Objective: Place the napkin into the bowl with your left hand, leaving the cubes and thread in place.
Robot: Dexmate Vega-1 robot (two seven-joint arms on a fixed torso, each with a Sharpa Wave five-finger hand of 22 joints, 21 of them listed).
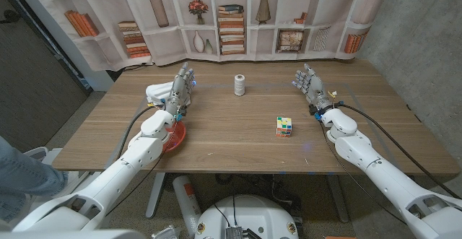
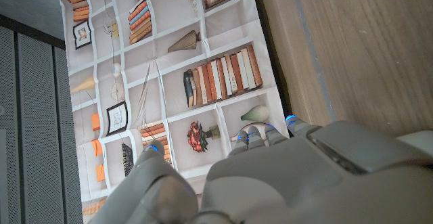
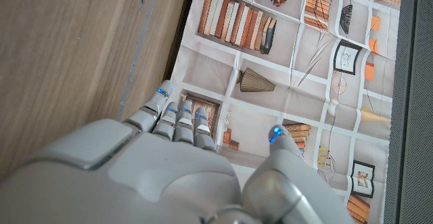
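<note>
The white napkin (image 1: 159, 92) lies crumpled on the table at the left, just beside my left hand (image 1: 180, 87). That hand stands upright with its fingers apart and nothing in it; the left wrist view shows its back (image 2: 298, 176) with fingertips toward the shelf backdrop. The red bowl (image 1: 175, 138) sits nearer the front edge, partly under my left forearm. A white thread spool (image 1: 240, 85) stands at the middle back. One colourful cube (image 1: 284, 126) rests right of centre. My right hand (image 1: 309, 86) stands open at the right, apart from the cube, and its back (image 3: 169, 163) appears in the right wrist view.
A printed bookshelf backdrop (image 1: 216, 15) hangs behind the table's far edge. A person's leg in jeans (image 1: 18, 181) shows at the lower left, off the table. Bare wood (image 1: 231, 134) spreads between bowl and cube.
</note>
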